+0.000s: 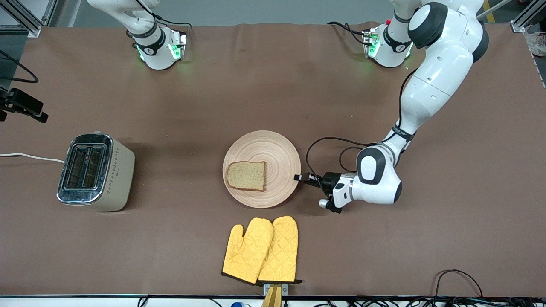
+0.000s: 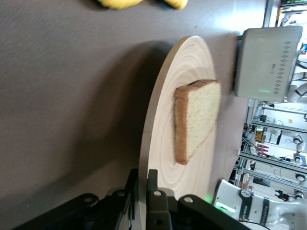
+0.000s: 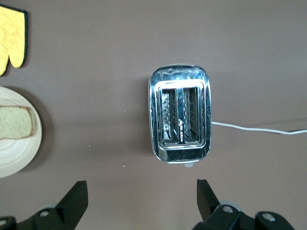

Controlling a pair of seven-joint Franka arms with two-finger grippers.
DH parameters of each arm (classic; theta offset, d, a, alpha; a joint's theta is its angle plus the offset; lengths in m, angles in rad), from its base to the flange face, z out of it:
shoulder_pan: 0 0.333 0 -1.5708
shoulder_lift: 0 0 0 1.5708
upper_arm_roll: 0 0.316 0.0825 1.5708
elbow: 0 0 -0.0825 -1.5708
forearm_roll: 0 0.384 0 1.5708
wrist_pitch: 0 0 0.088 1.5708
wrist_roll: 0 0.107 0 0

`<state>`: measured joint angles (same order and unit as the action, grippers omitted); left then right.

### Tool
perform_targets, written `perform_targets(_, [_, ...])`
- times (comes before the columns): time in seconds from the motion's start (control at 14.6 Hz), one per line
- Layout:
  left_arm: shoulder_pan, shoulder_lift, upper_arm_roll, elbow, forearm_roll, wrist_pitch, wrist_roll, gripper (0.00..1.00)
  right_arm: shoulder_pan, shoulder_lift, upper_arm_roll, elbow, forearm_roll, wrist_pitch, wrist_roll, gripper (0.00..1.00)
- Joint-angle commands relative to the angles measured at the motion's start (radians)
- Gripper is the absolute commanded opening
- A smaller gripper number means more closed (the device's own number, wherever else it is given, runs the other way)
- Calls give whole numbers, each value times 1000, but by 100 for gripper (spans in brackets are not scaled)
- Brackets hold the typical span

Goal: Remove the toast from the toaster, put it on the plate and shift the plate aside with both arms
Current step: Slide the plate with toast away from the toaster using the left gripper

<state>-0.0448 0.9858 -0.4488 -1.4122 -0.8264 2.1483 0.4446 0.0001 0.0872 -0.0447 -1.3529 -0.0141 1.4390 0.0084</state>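
Note:
The toast [image 1: 246,175] lies flat on the round beige plate [image 1: 273,145] in the middle of the table. My left gripper [image 1: 297,177] is at the plate's rim toward the left arm's end, low at the table. In the left wrist view the left gripper [image 2: 143,179] has one finger above and one below the rim of the plate [image 2: 192,62], shut on it, with the toast [image 2: 196,117] farther in. My right gripper [image 3: 141,201] is open and empty, high over the table beside the toaster; plate [image 3: 14,153] and toast [image 3: 17,122] show at that view's edge.
A silver and beige toaster [image 1: 96,170] with empty slots stands toward the right arm's end; it also shows in the right wrist view [image 3: 181,115]. Its white cord [image 1: 30,156] runs off the table. Two yellow oven mitts [image 1: 262,251] lie nearer to the front camera than the plate.

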Motion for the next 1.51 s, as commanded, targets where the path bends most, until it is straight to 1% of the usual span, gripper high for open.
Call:
perform_targets(0.0, [81, -85, -18, -10, -2, -100, 13, 2, -11, -12, 12, 41, -15, -58, 5, 100])
perform_targets(0.07, [117, -104, -18, -8, 0, -137, 14, 2, -6, -12, 11, 63, -20, -83, 5, 100])
perform_targets(0.27, [254, -140, -33, 2, 24, -232, 22, 2, -12, -7, 12, 81, -20, -77, -5, 100])
perform_targets(0.41, [340, -141, -33, 36, 65, -275, 39, 2, -6, -7, 17, 81, -18, -75, -4, 100])
perform_targets(0.55, [434, -141, -34, 67, 133, -313, 51, 2, 14, -9, 14, 81, -21, -75, 4, 100])
perform_targets(0.75, [555, -139, -33, 64, 147, -358, 80, 1, 18, -9, 14, 81, -21, -78, 5, 100])
perform_targets(0.89, [620, -121, -30, 59, 188, -363, 137, 1, 20, -9, 14, 81, -21, -78, 5, 100])
perform_targets(1.03, [648, -90, -27, 52, 210, -363, 163, 1, 18, -9, 13, 81, -23, -75, -1, 100])
perform_targets(1.17, [651, -33, -19, 42, 211, -363, 265, 1, 17, -9, 13, 81, -21, -75, -2, 100])
perform_targets(1.24, [654, -24, -5, 41, 216, -361, 296, 1, 17, -9, 13, 81, -23, -75, -2, 100])
perform_targets(1.3, [652, -24, 24, 42, 231, -361, 295, 1, 15, -7, 13, 81, -23, -75, -2, 100])
perform_targets(1.44, [654, -26, 32, 44, 240, -361, 286, 1, 14, -7, 11, 81, -23, -75, -4, 100])
